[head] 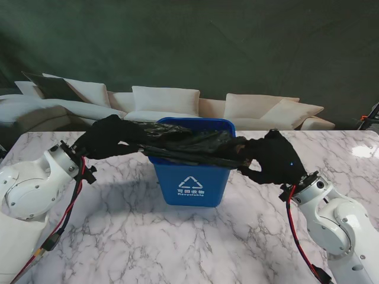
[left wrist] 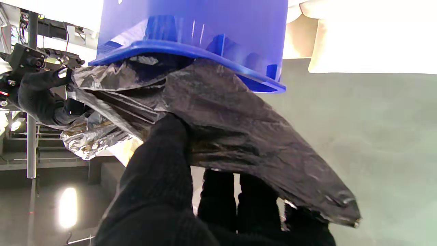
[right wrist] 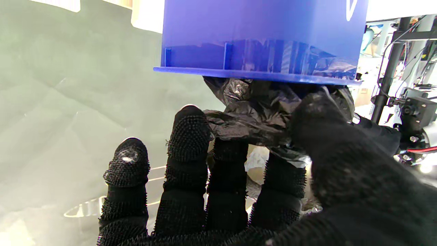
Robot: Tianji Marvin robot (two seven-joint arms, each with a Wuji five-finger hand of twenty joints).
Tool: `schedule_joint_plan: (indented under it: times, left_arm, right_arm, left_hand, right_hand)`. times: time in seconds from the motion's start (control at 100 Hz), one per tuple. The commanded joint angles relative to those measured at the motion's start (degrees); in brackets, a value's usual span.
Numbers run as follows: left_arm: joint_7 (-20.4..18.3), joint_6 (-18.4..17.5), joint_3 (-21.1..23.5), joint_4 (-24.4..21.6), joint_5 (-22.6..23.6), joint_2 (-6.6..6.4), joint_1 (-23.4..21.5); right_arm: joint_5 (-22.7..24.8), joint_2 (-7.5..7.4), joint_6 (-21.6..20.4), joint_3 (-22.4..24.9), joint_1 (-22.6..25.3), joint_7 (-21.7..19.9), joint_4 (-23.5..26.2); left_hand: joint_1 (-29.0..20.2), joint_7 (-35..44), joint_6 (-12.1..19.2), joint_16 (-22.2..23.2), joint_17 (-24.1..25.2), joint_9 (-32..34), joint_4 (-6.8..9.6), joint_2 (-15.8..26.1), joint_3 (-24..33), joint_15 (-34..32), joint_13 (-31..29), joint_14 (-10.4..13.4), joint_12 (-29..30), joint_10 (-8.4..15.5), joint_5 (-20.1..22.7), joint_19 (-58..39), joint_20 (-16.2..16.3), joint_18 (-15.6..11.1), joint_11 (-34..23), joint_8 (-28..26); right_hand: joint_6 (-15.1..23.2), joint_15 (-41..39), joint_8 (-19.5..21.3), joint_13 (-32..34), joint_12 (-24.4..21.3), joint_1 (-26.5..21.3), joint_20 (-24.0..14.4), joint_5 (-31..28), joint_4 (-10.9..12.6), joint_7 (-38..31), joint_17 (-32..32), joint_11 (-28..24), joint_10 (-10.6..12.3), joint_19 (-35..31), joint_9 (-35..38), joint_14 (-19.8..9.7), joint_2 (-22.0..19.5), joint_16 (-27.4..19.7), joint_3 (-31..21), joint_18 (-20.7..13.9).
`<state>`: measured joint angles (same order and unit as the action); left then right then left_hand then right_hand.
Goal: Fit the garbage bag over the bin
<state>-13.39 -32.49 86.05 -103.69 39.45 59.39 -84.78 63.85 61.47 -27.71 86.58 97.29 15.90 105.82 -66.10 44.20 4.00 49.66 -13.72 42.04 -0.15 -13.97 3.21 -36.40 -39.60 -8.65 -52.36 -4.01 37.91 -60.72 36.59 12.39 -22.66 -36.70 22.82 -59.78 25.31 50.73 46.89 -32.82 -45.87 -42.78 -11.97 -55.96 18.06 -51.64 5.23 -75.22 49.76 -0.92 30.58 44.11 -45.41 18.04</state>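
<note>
Each robot hand, left (head: pixel 102 137) and right (head: pixel 273 157), is clamped on an end of the black garbage bag (head: pixel 180 145), stretched between them across the blue bin (head: pixel 190 177) standing on the counter (head: pixel 177 236)

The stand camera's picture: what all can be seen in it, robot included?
bin: one, blue, white recycling mark, upright mid-table.
garbage bag: one, black, stretched across the bin's open top between both hands.
table: one, white marble with grey veins.
sofa: one, cream, cushions, beyond the table's far edge.
left hand: one, black glove, shut on the bag's left end.
right hand: one, black glove, shut on the bag's right end.
</note>
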Motion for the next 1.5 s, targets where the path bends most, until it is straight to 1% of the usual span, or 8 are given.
schedule_joint_plan:
  times: [0.0, 0.13, 0.28, 0.44, 0.72, 0.89, 0.99, 1.49]
  left_arm:
    - [-0.16, -0.33, 0.15, -0.03, 0.54, -0.19, -1.02]
    - [-0.11, -1.91, 0.53, 0.49, 1.56, -0.35, -1.89]
    - [0.27, -2.07, 1.06, 0.62, 0.0, -0.21, -3.23]
    - [0.38, -3.01, 2.13, -0.11, -0.97, -0.2, -5.02]
    - [-0.28, -4.0, 0.7, 1.97, 2.96, -0.65, -4.79]
    - [1.28, -4.59, 0.4, 2.26, 5.21, -0.53, -4.98]
    - [1.32, -4.69, 0.15, 2.67, 6.12, -0.6, -4.86]
    - [0.54, -2.9, -1.21, 3.9, 6.77, -0.75, -4.16]
  right_arm:
    - [0.22, -0.2, -0.57, -0.14, 0.06, 0.05, -1.34]
    - [-0.55, -0.36, -1.97, -0.19, -0.29, -1.73, -2.25]
    - [-1.64, -0.39, -3.5, 0.04, -0.47, -3.04, -2.81]
    - [-2.33, -0.5, -4.6, 0.41, -0.28, -4.63, -2.93]
    - [-0.75, -1.21, -3.6, -0.69, -1.13, -7.28, -4.85]
    - [0.33, -1.36, -2.5, -1.01, -0.95, -6.9, -5.61]
    - [0.47, -1.28, -1.64, -1.31, -0.89, -5.82, -6.39]
    - [-23.79, 0.79, 0.75, 1.1, 4.13, -14.85, -3.23]
  left_hand:
    - [-0.42, -0.09, 3.37, -0.62, 1.82, -4.31, 1.13, 1.58, 0.84, 2.03, 2.7, 1.69, 1.94, 0.32, 0.71, 1.58, 2.04, 0.99, -0.68, -1.3]
    - [0.63, -0.77, 5.12, -1.12, 4.06, -10.61, 0.82, 1.22, 0.97, 5.07, 6.26, 2.34, 14.32, -0.05, 1.27, 4.06, 2.51, 0.49, -2.97, -1.28]
    - [1.06, -1.01, 6.22, -1.7, 6.67, -14.39, 0.75, 1.03, 0.82, 7.15, 9.73, 2.49, 15.63, -0.46, 1.54, 6.09, 1.95, 0.15, -1.58, -1.1]
    - [1.45, -1.42, 7.08, -2.33, 8.12, -16.25, 0.66, 0.87, 0.64, 9.04, 11.68, 2.64, 17.16, -0.39, 1.86, 7.76, 1.78, -0.02, 0.26, -0.9]
    - [1.81, -2.19, 7.74, -3.36, 9.44, -19.15, 0.57, 0.65, 0.52, 11.34, 13.77, 2.65, 20.22, -0.36, 2.31, 9.88, 1.9, -0.22, 3.29, -0.66]
    - [2.41, -3.18, 7.6, -4.15, 9.44, -21.36, 0.59, 0.1, 0.27, 12.21, 14.51, 2.72, 24.31, -0.08, 2.88, 10.26, 2.63, -0.58, 6.08, 1.59]
    - [3.08, -3.7, 7.29, -4.75, 9.21, -22.23, 0.54, -0.16, -0.03, 12.67, 14.77, 2.68, 26.8, -0.04, 3.06, 10.22, 3.04, -0.79, 7.3, 3.27]
    - [3.03, -3.36, 6.57, -4.94, 9.24, -21.73, 0.71, -0.39, 0.15, 12.49, 14.06, 2.55, 28.24, -0.13, 3.54, 10.28, 3.36, -0.47, 7.11, 4.01]
  right_hand:
    - [5.92, -1.53, 3.82, 1.58, 1.7, -4.42, 0.19, 1.19, -0.28, -2.62, -0.31, -2.97, 2.19, 0.62, 1.99, -1.57, 1.12, 0.38, -5.67, 0.76]
    - [7.44, -2.75, 13.26, 1.54, 2.26, -4.66, 0.27, 5.93, -0.72, -4.55, -0.34, -5.56, 3.03, 0.89, 2.58, -1.93, 1.46, 0.79, -8.04, 0.84]
    - [6.85, -2.06, 18.82, 1.39, 2.6, -0.82, 0.54, 9.04, -0.94, -7.24, -0.53, -6.6, 4.5, 1.46, 1.85, -2.71, 4.72, 0.42, -7.51, 1.13]
    - [7.28, -0.35, 18.57, 0.41, 1.58, -0.27, 0.97, 8.2, -0.91, -6.71, -1.03, -5.0, 3.67, 2.6, 0.71, -2.31, 5.2, -0.23, -7.1, 1.44]
    - [8.11, 10.73, 16.49, -7.75, -8.64, 4.39, 0.85, 7.93, -0.65, -2.66, -4.12, 9.95, -2.37, 6.35, -11.33, -0.29, 6.98, -3.41, -3.29, 1.66]
    - [-1.43, 13.88, 15.31, -11.16, -12.76, 13.87, -0.26, 10.84, 6.01, 7.29, -5.63, 11.0, -4.62, 7.69, -17.32, 0.83, 1.89, -4.45, 11.87, 1.76]
    - [-4.66, 15.63, 12.9, -12.99, -13.76, 22.31, -0.42, 13.25, 6.28, 12.19, -6.09, 11.39, -5.59, 7.87, -20.52, 1.22, 4.02, -5.37, 5.92, 1.3]
    - [2.39, 25.49, 11.61, -19.85, -20.76, 14.68, 1.54, 2.46, 6.39, 9.75, -10.99, 17.69, -9.27, 14.39, -27.35, 4.04, 4.23, -10.58, 9.53, 3.3]
